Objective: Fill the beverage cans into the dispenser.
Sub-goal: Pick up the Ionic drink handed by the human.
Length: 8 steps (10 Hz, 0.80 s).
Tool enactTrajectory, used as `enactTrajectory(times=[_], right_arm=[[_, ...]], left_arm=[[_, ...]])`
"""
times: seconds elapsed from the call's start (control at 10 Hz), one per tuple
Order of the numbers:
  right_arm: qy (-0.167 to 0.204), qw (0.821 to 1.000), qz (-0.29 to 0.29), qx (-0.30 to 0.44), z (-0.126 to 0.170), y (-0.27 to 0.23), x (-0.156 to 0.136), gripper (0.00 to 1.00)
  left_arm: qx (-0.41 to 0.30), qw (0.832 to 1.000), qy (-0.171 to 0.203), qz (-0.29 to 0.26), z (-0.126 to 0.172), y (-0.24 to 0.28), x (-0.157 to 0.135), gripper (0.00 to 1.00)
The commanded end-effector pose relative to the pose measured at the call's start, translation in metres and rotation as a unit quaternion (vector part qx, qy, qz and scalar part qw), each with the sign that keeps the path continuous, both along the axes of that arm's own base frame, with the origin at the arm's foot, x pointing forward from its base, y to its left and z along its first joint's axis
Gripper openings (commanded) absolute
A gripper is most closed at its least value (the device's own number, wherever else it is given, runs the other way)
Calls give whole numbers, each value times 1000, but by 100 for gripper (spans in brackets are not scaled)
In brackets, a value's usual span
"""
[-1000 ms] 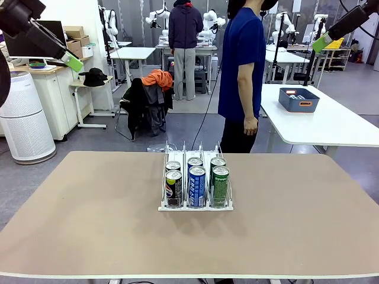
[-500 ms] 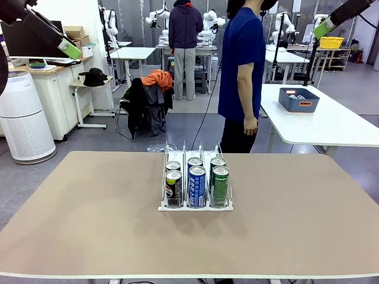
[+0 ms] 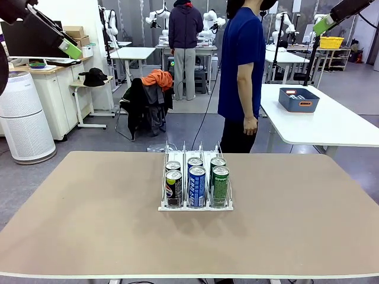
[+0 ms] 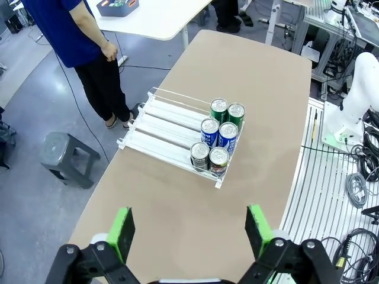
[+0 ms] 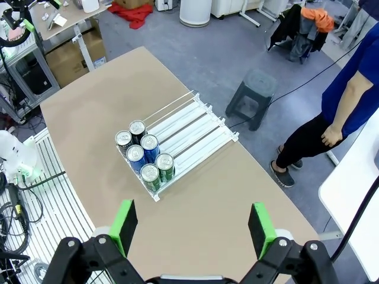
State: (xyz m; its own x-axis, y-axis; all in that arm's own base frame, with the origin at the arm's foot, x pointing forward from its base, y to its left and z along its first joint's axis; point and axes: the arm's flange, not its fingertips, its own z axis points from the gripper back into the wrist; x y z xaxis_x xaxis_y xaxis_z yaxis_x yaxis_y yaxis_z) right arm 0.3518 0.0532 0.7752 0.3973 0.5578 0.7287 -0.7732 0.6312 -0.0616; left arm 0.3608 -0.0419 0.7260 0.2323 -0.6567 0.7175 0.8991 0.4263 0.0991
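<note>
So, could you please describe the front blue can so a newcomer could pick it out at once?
On the tan table stands a white three-lane dispenser, loaded at the robot's end. The front blue can stands in the middle lane's front row. It has a black can on one side, a green can on the other, and a second blue can behind it.

Front cans [image 3: 196, 186] hide most of the rear cans [image 3: 195, 161].
</note>
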Motion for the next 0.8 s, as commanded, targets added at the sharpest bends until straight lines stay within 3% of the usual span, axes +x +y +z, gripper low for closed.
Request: enactTrajectory(times=[0.0, 0.7], right_arm=[[-1, 1000, 0, 0, 0, 0, -2, 100], [-1, 1000, 0, 0, 0, 0, -2, 100]], left_arm=[[-5, 1000, 9, 5, 0, 1, 0, 100], [-5, 1000, 9, 5, 0, 1, 0, 100]])
